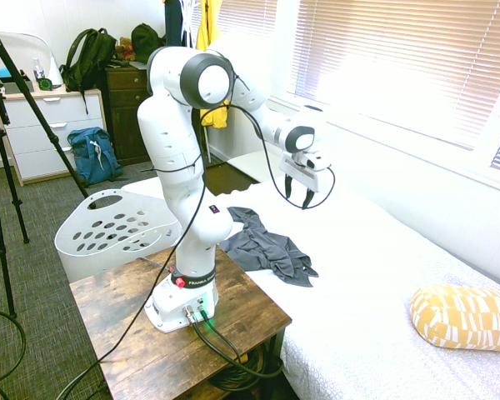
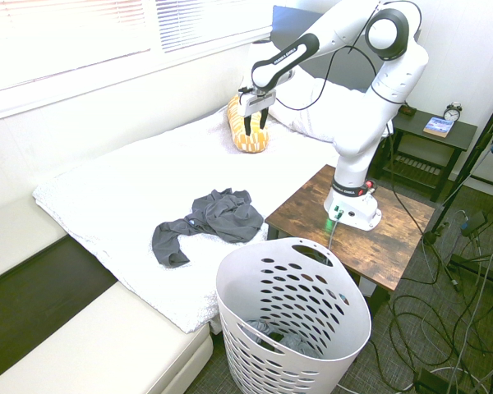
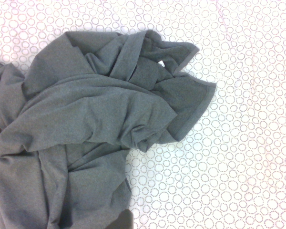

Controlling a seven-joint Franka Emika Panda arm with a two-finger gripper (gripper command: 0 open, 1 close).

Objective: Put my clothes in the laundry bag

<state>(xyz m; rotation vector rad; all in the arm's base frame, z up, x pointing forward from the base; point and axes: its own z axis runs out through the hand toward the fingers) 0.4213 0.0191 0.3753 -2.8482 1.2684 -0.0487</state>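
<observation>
1 laundry basket (image 2: 267, 369), 1 bed (image 2: 115, 180), 1 gray heap of cloth (image 2: 226, 215) on it, 1 patterned pillow (image 1: 467, 318), 3 backpacks (image 1: 96, 156), 1 alarm clock (image 2: 452, 112), 1 book (image 2: 438, 127), 1 wood-topped table (image 2: 308, 201), 1 black side table (image 2: 456, 138), 1 white dresser (image 1: 54, 111), 1 dark wooden cabinet (image 1: 127, 81); the gray cloth (image 2: 300, 345) pieces inside the basket cannot be counted

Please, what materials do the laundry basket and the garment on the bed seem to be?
The laundry basket looks like smooth plastic with a dull sheen: its thin wall has oval holes and cut-out handles, as if moulded. The garment is matte dark grey cloth, seemingly soft, as its loose folds show; cotton or a blend, I cannot tell.
</observation>
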